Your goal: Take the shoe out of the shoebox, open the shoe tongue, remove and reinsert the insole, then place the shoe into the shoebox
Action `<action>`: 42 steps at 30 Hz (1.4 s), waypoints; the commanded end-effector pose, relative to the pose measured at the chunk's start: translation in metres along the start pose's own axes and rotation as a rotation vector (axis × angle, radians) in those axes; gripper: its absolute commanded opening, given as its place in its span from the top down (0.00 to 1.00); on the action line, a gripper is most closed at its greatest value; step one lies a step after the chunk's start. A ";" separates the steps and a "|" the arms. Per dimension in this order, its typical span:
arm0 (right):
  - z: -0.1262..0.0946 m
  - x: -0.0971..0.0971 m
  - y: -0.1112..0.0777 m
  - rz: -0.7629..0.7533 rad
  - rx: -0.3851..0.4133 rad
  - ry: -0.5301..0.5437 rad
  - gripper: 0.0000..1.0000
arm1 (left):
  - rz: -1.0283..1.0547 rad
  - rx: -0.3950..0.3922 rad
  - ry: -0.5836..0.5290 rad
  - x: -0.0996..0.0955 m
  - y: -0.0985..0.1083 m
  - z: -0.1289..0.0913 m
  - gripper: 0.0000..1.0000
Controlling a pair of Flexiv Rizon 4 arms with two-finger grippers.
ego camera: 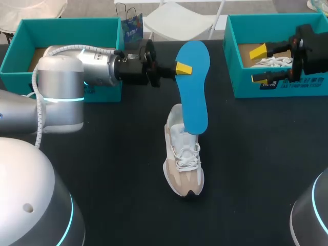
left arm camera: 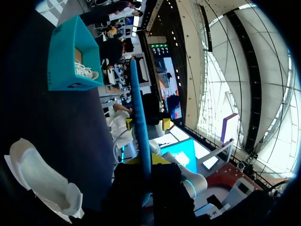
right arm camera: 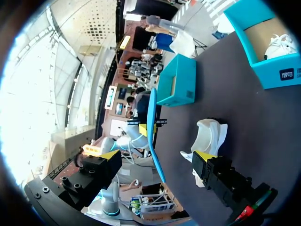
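A blue insole [ego camera: 193, 87] hangs in the air, held by its edge near the far end, its lower tip over the heel of the shoe. My left gripper [ego camera: 182, 69] is shut on it; the left wrist view shows the insole [left arm camera: 138, 108] edge-on between the yellow tips [left arm camera: 146, 160]. The white and beige shoe [ego camera: 183, 156] lies on the black table, toe toward me, and appears beside the gripper in the left wrist view [left arm camera: 42, 181]. My right gripper [ego camera: 258, 64] hovers open over the right shoebox [ego camera: 279, 87], holding nothing [right arm camera: 157, 157]. From there the insole [right arm camera: 153, 132] and the shoe [right arm camera: 207, 136] are ahead.
The teal right shoebox holds another white shoe [ego camera: 274, 61]. A second teal shoebox [ego camera: 66, 25] stands at the back left, behind my left arm. A small blue paper bag [ego camera: 132, 28] stands at the table's far edge.
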State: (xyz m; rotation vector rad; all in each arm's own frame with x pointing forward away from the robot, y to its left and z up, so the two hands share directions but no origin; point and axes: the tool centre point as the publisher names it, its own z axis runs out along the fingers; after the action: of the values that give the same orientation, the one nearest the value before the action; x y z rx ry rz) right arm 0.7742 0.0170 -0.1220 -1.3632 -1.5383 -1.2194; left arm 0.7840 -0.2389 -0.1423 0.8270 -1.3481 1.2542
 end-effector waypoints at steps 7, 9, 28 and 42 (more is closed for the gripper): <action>0.002 0.000 0.002 0.001 0.002 -0.002 0.00 | 0.384 0.380 -0.340 -0.055 -0.020 0.048 1.00; 0.002 0.000 0.002 0.001 0.002 -0.002 0.00 | 0.384 0.380 -0.340 -0.055 -0.020 0.048 1.00; 0.002 0.000 0.002 0.001 0.002 -0.002 0.00 | 0.384 0.380 -0.340 -0.055 -0.020 0.048 1.00; 0.002 0.000 0.002 0.001 0.002 -0.002 0.00 | 0.459 0.251 -0.287 -0.047 -0.024 0.039 1.00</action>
State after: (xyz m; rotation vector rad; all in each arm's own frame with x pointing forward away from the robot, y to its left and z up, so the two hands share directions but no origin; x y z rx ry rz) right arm 0.7744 0.0174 -0.1216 -1.3651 -1.5394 -1.2171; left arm 0.7988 -0.2999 -0.1788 0.9862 -1.6653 1.7963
